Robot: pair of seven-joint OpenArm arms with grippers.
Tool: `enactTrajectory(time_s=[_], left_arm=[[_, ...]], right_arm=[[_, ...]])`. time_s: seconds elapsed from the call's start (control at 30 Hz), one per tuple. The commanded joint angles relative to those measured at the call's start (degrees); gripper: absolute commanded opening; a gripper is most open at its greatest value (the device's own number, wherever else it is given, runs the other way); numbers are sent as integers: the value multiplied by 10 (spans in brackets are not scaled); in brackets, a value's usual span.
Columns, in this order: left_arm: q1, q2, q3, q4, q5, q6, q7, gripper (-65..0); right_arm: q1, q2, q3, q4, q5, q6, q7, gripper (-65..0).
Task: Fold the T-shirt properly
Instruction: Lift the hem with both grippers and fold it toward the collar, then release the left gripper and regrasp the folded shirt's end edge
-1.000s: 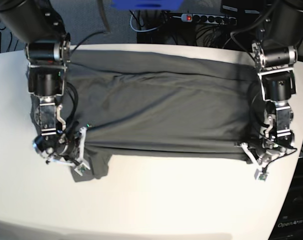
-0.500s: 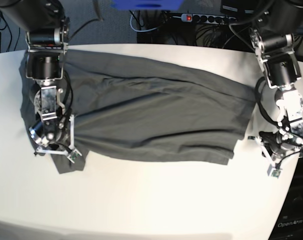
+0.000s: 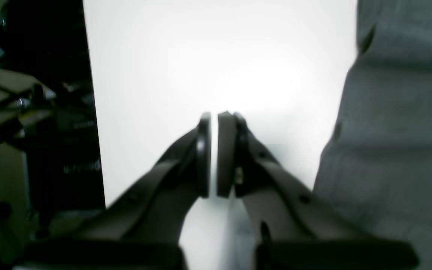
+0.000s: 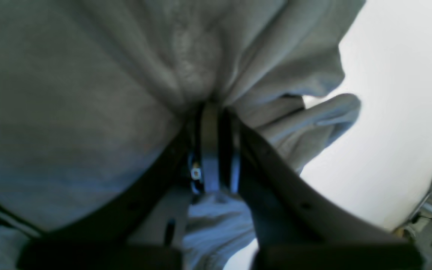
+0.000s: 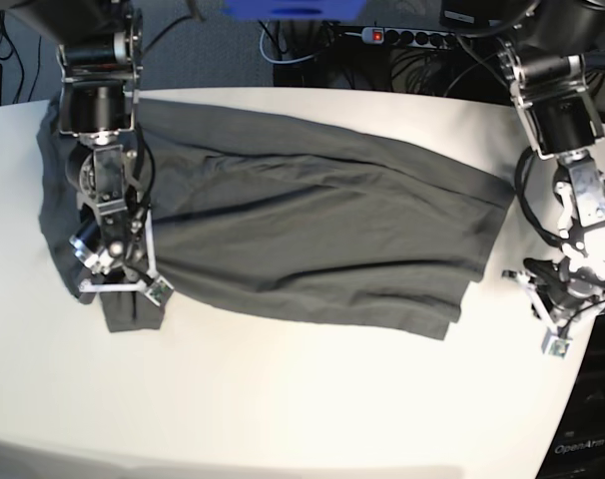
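The dark olive-grey T-shirt (image 5: 312,239) lies spread across the white table (image 5: 312,399), with a small flap hanging out at its front left corner. At that corner my right gripper (image 5: 123,288) is shut on the cloth. In the right wrist view the fabric (image 4: 88,93) bunches into folds where it is pinched between the jaws of the gripper (image 4: 212,108). My left gripper (image 5: 555,324) sits over bare table just past the shirt's right edge. In the left wrist view its pads (image 3: 214,116) are shut with nothing between them, and the shirt (image 3: 396,131) lies to one side.
The table's curved right edge (image 5: 597,339) runs close to my left gripper, with a black cabinet (image 5: 582,449) below it. A power strip (image 5: 422,38) and cables lie behind the table. A blue object (image 5: 293,8) shows at the top edge.
My left gripper let go of the shirt's front right corner and moved off to the right. The stretched front edge went slack. My right gripper drew back a little with the cloth.
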Motion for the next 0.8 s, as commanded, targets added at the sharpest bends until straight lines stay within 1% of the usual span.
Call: enactTrajectory(time_s=[0.0,0.1,0.17,0.2,0.33,0.6,0.67,0.77], left_arm=[[-22,1,0,10,-4,4,-12,-624],[-43,14,0,-9,-22,4,-25,-623],[-65,15,2,-47,-31,4,-25,-619],[-78,16,2,-73,-29,5,-27,-605],[-120,21,-2,-175,-29,9,-38,-501],[-191,18,4,-275,-28,9,-36,-269],[-203,18,4,-303,-28,7,-38,-234],[-215,21,4,-323,-28,6,-40,-199]], right_arm=[[6,3,-1,6,8,6,3,-643],[6,1,-13,6,8,6,3,-643],[6,-2,-25,6,9,6,3,-643],[6,-2,-25,6,9,6,3,-643],[6,-2,-26,6,9,6,3,-643],[6,-2,-26,5,9,6,3,-643],[6,-2,-27,5,9,6,3,-643],[6,-2,-28,5,9,6,3,-643]])
